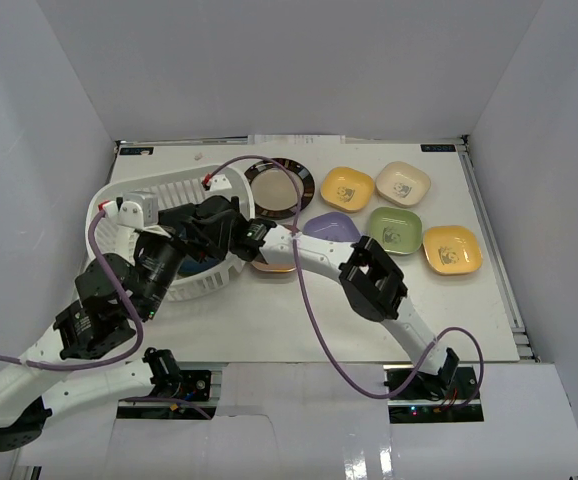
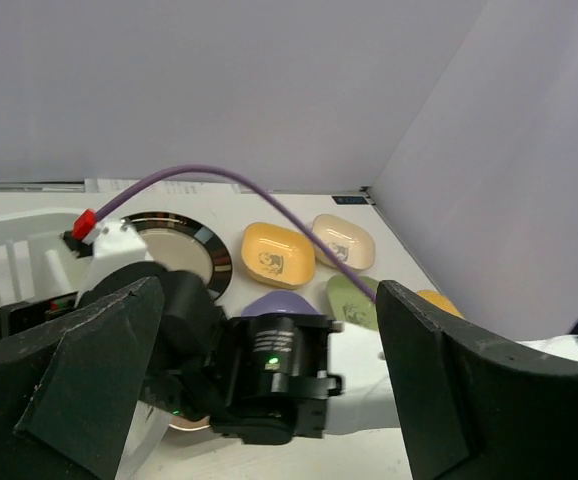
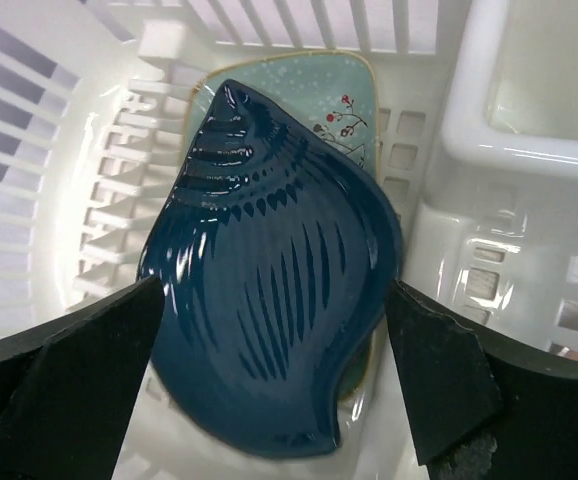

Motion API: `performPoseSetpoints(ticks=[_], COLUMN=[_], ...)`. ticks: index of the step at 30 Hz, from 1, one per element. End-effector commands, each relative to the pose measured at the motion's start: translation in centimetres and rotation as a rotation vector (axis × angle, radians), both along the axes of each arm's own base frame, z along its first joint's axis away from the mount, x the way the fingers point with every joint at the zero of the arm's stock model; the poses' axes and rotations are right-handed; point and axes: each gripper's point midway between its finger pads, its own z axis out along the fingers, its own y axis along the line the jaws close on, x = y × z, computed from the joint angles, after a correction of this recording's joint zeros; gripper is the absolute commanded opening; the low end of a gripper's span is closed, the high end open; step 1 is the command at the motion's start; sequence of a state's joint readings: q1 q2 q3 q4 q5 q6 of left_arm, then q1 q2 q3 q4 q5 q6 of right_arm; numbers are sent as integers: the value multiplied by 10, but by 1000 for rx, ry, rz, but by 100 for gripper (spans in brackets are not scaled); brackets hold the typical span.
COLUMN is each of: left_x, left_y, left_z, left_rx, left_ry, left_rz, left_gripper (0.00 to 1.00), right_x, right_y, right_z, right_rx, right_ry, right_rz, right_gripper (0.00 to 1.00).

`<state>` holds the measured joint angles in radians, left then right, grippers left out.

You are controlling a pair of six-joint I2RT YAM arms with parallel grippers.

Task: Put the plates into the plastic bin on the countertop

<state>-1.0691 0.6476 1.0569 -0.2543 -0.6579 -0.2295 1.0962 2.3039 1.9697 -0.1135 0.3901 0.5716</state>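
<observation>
The white slotted plastic bin [image 1: 159, 186] stands at the left of the countertop [image 1: 269, 320]. My right gripper [image 3: 269, 390] is open inside the bin [image 3: 59, 150], just above a dark-blue shell-shaped dish [image 3: 269, 300] that lies on a mint tray [image 3: 319, 85]. My left gripper [image 2: 269, 400] is open and empty beside the bin [image 2: 9, 260], facing the right arm's black wrist. On the countertop lie a dark-rimmed round plate [image 1: 274, 187] and yellow [image 1: 346, 188], cream [image 1: 402, 183], green [image 1: 395, 228], orange [image 1: 452, 249] and purple [image 1: 331, 228] dishes.
A brownish dish [image 1: 269, 265] is partly hidden under the right forearm by the bin's right side. Both arms crowd over the bin [image 1: 204, 235]. A purple cable [image 1: 304, 300] loops over the table's middle. Pale walls enclose the table.
</observation>
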Motion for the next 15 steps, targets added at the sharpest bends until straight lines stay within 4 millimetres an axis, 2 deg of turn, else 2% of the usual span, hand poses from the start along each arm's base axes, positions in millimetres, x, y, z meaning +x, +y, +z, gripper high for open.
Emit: performPoseSetpoints(ticks=[1, 4, 5, 6, 7, 8, 9, 11, 12, 13, 14, 15], left_x=[3, 3, 2, 2, 2, 2, 2, 3, 3, 3, 2, 2], left_y=[13, 20, 21, 22, 22, 22, 21, 13, 10, 5, -1, -5], left_z=[-18, -20, -20, -20, -20, -21, -25, -37, -45, -53, -60, -75], left_rx=[54, 52, 48, 48, 45, 48, 59, 81, 103, 121, 142, 174], left_ry=[28, 32, 31, 32, 30, 31, 37, 55, 70, 81, 91, 120], left_rz=[61, 84, 87, 88, 88, 87, 85, 66, 54, 42, 13, 0], left_gripper=[98, 98, 98, 98, 98, 98, 98, 98, 98, 98, 98, 98], right_x=[-12, -13, -14, -12, -11, -12, -4, 3, 13, 18, 19, 33], right_y=[0, -16, -24, -36, -44, -58, -77, -108, -145, -165, -187, -222], right_z=[114, 122, 116, 132, 133, 114, 141, 139, 128, 121, 127, 95], right_rx=[178, 150, 125, 137, 132, 90, 142, 128, 96, 81, 90, 28], right_ry=[-140, -172, -173, -192, -191, -170, -205, -212, -205, -193, -198, -158], right_rz=[51, 41, 29, 18, 9, 6, -24, -63, -113, -136, -152, -193], right_gripper=[97, 97, 98, 100, 92, 89, 81, 65, 60, 51, 45, 41])
